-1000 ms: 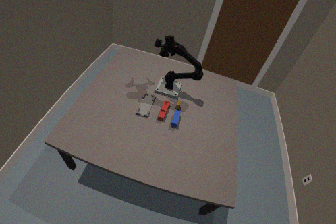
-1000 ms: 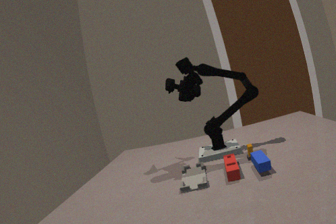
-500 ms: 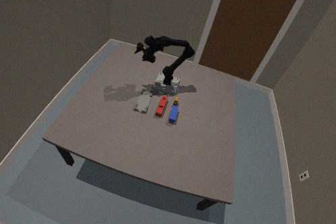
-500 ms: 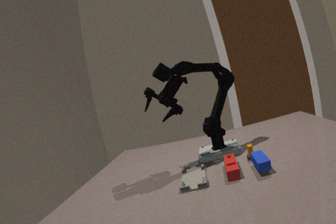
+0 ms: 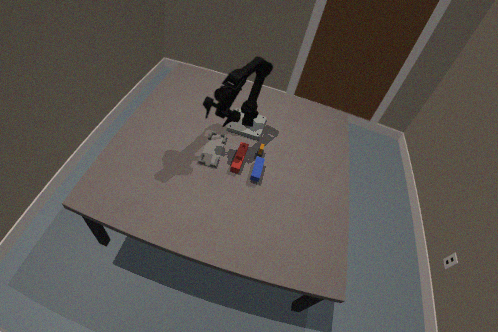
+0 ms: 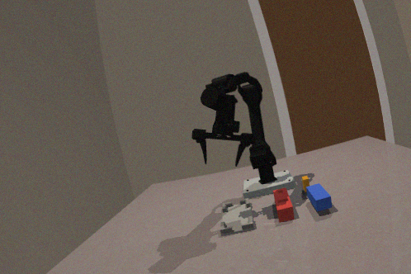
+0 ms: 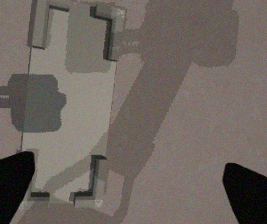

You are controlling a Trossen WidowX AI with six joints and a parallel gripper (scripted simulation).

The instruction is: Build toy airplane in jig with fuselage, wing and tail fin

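The red fuselage [image 5: 237, 163] [image 6: 285, 211] lies on the table beside the jig, with dark sockets in its top. The blue wing [image 5: 257, 169] [image 6: 318, 196] lies on the table on the other side of the fuselage from the jig. The small orange tail fin [image 5: 261, 148] [image 6: 305, 182] stands near the wing's end, toward the arm's base. The pale grey jig [image 5: 214, 149] [image 6: 236, 217] [image 7: 86, 110] holds no part; its corner brackets show in the wrist view. My gripper [image 5: 216, 121] [image 6: 221, 164] [image 7: 129, 167] is wide open and empty, pointing down, high above the table near the jig.
The arm's pale base plate [image 5: 261, 124] [image 6: 249, 189] sits on the table [image 5: 165, 198] [image 6: 132, 229] behind the jig and fuselage. Shadows of the arm fall across the jig and the table beside it.
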